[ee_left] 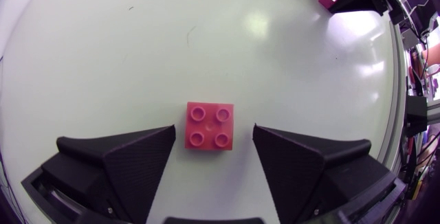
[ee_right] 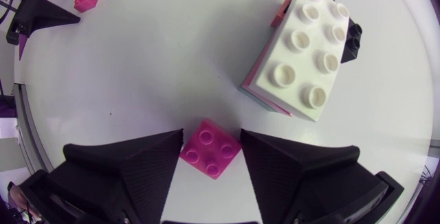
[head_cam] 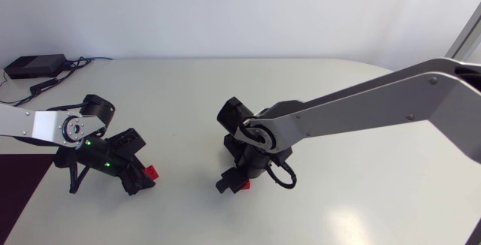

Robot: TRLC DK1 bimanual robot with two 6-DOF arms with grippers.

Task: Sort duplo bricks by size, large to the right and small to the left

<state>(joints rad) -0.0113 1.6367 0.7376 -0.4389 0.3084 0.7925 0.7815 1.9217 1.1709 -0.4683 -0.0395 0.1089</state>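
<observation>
1. The white brick [ee_right: 302, 52], a large eight-stud piece, stands studs up on the table [ee_right: 172, 59]. A pinkish layer shows under it, and a small black brick [ee_right: 352, 35] touches its far side.
2. The magenta brick [ee_right: 210, 148], a small four-stud piece, lies flat near the white brick but apart from it. Bare table shows between the two.
3. The magenta brick sits studs up and turned cornerwise between the fingers of the right gripper [ee_right: 212, 136]. That gripper points toward the white brick.
4. The right gripper is clamped on the magenta brick. Two opposite corners of the brick meet the inner faces of the two fingers.
5. The left gripper [ee_left: 213, 133] is well apart from the white brick, far across the table from it.
6. The red brick [ee_left: 209, 126], also a small four-stud piece, lies flat and studs up between the left gripper's fingers, square to them.
7. The left gripper is spread wide and grips nothing. A strip of table shows on each side of the red brick, so neither finger touches it.
8. In the head view the right arm [head_cam: 361, 102] reaches past the table's middle and hides the white brick. The left arm [head_cam: 37, 125] stays low at its own side of the table.
</observation>
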